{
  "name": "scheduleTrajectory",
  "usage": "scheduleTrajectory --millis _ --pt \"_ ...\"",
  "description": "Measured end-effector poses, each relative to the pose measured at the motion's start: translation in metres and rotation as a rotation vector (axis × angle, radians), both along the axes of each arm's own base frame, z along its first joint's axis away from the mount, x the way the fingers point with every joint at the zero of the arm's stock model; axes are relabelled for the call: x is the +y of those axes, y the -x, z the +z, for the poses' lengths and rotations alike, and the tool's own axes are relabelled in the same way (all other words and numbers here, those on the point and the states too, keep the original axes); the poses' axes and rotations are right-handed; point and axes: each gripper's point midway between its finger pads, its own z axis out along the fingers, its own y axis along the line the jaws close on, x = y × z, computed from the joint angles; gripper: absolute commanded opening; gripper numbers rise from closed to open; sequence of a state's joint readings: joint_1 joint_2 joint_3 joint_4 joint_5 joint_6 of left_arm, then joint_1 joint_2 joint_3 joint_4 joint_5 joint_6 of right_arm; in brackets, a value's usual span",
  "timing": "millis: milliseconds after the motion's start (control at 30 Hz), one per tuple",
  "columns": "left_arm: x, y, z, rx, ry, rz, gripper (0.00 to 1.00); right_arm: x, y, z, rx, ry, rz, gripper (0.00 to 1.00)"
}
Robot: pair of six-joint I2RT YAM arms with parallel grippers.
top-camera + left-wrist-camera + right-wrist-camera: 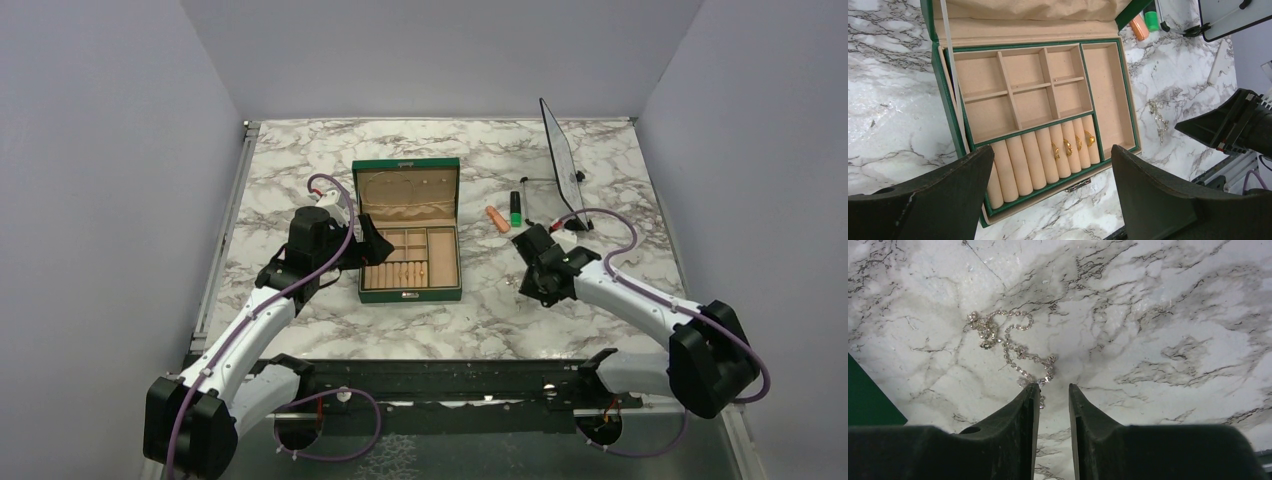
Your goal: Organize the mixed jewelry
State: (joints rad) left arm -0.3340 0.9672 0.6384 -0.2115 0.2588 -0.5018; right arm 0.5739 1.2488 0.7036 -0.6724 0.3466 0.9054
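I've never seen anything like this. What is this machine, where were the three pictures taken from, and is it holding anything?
Two robot arms are bolted to a marble table, each ending in a two-fingered hand. One picture looks down from above; the others come from cameras on the wrists, so the dark wedges are each hand's own fingers. On the table stand an open green box, with four gold rings in its rolls, an orange cylinder, a green marker and a dark panel. A sparkly chain lies loose right of the box. The left hand is wide open and empty. The right hand hovers at the chain's end, fingers slightly apart, gripping nothing visible.
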Motion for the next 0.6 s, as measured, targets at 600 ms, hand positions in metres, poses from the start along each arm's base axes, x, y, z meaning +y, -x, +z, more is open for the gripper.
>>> scheduleTrajectory --millis 600 --pt "0.000 0.000 0.000 0.005 0.007 0.005 0.88 0.000 -0.016 -0.019 0.024 0.025 0.006 0.27"
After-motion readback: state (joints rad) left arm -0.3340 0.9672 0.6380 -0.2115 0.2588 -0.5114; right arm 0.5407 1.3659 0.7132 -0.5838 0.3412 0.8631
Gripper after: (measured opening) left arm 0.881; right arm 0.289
